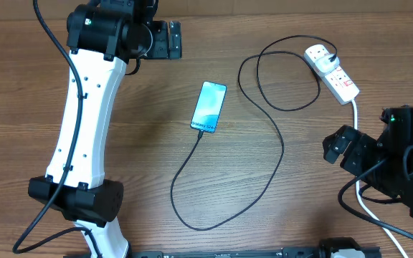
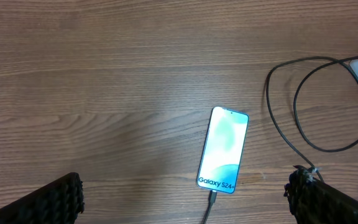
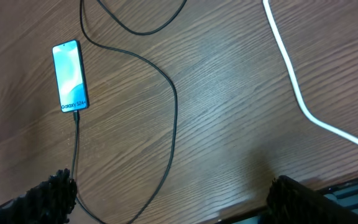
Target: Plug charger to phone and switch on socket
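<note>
Two hands, both empty. The left hand (image 1: 172,39) hangs near the far edge of the desk (image 1: 149,165), fingers spread wide. The right hand (image 1: 335,147) is toward the right edge, likewise spread.

Phone (image 1: 209,106): flat, screen up and lit, about mid-desk, a little toward the far edge. Slim, smooth glass, probably light, so likely to skate on the wood if nudged end-on. Best taken across its long black edges, or pinned from above.

Charger (image 1: 282,147): thin black cable, limp, lying in loose loops from the phone toward the near edge and back round to the far right corner. The connector tip (image 2: 212,196) meets the phone's lower end and looks seated, though I cannot confirm it is fully home. If it needs pushing, hold the hard tip, not the wire.

Socket (image 1: 333,70): white strip near the far right corner, with the charger's plug (image 1: 321,51) in its second outlet from the far end and a thick white cord (image 3: 286,62) running toward the near edge. Rigid plastic, likely light, so it may shift under a sideways poke. Press the red switch (image 1: 343,79) straight down. Too small to tell whether it is on or off.
</note>
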### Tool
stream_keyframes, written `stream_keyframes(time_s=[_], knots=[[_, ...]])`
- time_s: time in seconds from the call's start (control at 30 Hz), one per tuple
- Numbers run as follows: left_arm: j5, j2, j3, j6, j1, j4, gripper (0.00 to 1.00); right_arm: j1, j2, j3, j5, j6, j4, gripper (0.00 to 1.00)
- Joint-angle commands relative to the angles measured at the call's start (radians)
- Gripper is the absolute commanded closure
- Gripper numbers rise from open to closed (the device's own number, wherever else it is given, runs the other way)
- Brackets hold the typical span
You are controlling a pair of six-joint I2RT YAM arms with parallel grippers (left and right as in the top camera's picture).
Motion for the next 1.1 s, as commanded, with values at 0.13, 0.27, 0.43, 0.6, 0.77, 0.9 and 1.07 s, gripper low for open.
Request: stream_keyframes(time_s=[0.13,0.27,0.43,0.6,0.77,0.9,1.07], knots=[[-0.013,0.007,-0.003,-0.013,-0.006,0.001,0.0,0.007,-0.001,-0.076,0.002,-0.11,0.126,0.0],[-0.013,0.007,-0.003,-0.013,-0.006,0.001,0.0,0.007,-0.058,-0.2,-0.003,-0.13,0.264,0.0],[-0.013,0.007,-0.003,-0.013,-0.006,0.001,0.0,0.007,-0.192,-0.415,-0.086,-0.264,0.511,0.0],[-0.013,0.007,-0.003,-0.013,-0.006,0.001,0.0,0.007,-0.388,-0.66,-0.096,-0.28,0.743,0.0],[-0.013,0.007,-0.003,-0.013,-0.006,0.001,0.0,0.007,-0.6,-0.872,-0.096,-0.289,0.912,0.0],[-0.013,0.007,-0.003,-0.013,-0.006,0.001,0.0,0.007,-0.761,-1.012,-0.095,-0.298,0.998,0.0],[-0.013,0.007,-0.003,-0.013,-0.006,0.001,0.0,0.007,-0.914,-1.17,-0.098,-0.309,1.118,0.0]])
